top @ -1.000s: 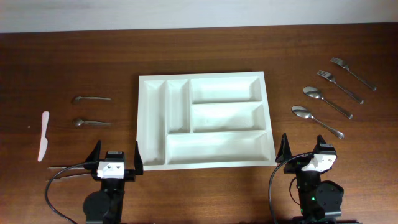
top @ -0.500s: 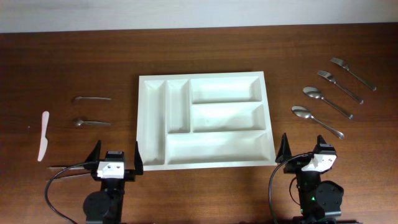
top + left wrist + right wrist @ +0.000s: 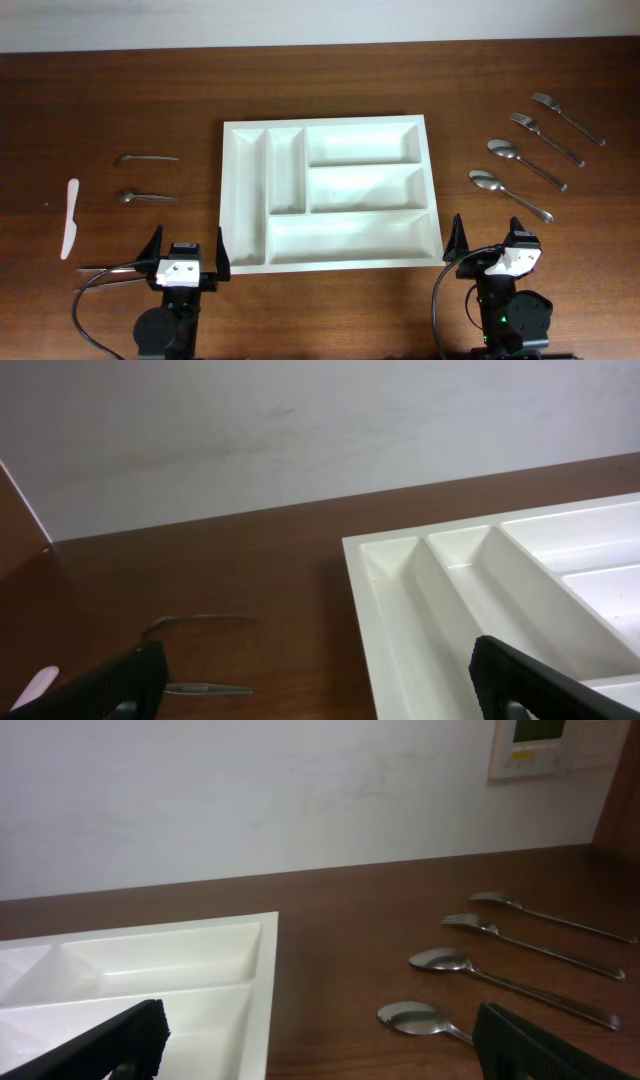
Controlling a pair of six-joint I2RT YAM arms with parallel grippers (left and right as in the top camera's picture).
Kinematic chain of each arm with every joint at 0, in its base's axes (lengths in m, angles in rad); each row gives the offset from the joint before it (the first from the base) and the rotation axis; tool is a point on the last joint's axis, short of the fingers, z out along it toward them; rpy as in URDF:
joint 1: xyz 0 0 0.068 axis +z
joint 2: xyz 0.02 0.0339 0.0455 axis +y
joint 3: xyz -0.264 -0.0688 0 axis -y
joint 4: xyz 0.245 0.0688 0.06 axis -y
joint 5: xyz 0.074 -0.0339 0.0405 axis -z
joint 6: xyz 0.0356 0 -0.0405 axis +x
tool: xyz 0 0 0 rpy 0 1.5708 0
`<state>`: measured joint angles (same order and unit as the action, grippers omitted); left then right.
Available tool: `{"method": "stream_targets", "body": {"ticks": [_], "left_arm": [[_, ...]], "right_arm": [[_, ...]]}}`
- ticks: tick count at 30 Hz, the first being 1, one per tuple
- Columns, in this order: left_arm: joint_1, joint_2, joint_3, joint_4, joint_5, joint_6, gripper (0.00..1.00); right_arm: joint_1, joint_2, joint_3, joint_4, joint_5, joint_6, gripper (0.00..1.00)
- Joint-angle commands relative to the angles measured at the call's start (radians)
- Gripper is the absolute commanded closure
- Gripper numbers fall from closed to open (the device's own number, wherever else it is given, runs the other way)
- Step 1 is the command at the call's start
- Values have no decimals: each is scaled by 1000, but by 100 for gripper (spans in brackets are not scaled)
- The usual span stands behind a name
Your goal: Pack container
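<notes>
White plastic container (image 3: 330, 238) has 5 smooth rectangular compartments on wood-grain table (image 3: 120, 100).

The container (image 3: 345, 240) is smooth white plastic with a faint gloss; the worktop (image 3: 120, 90) is dark grained wood, softly sheened; a spoon (image 3: 501, 148) and fork (image 3: 547, 140) are shiny metal; the knife (image 3: 70, 217) looks matt white plastic

The dark wooden table (image 3: 120, 90) is carrying the white container (image 3: 360, 166) at its middle. To the left, two small spoons (image 3: 147, 158) (image 3: 146, 197) and a white knife (image 3: 71, 217) are lying apart. To the right, two forks (image 3: 567, 117) (image 3: 546, 138) and two large spoons (image 3: 526, 163) (image 3: 510, 194) are lying side by side in a slanted row.
</notes>
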<state>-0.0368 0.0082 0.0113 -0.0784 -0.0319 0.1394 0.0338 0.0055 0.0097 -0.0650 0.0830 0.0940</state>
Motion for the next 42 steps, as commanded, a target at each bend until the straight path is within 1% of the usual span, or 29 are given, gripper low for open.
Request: {"method": "stream_targets", "body": {"ticks": [1,4,6,42], "left_arm": [[5,-1,-2,-5,11,12,1],[5,-1,-2,-5,11,12,1],[5,-1,-2,-5,11,12,1],[5,-1,-2,-5,11,12,1]], "right_arm": [[10,2,-4,-7,26,0,1],[10,2,-4,-7,27,0,2],[10,2,-4,-7,27,0,1],[10,2,-4,-7,27,0,1]]}}
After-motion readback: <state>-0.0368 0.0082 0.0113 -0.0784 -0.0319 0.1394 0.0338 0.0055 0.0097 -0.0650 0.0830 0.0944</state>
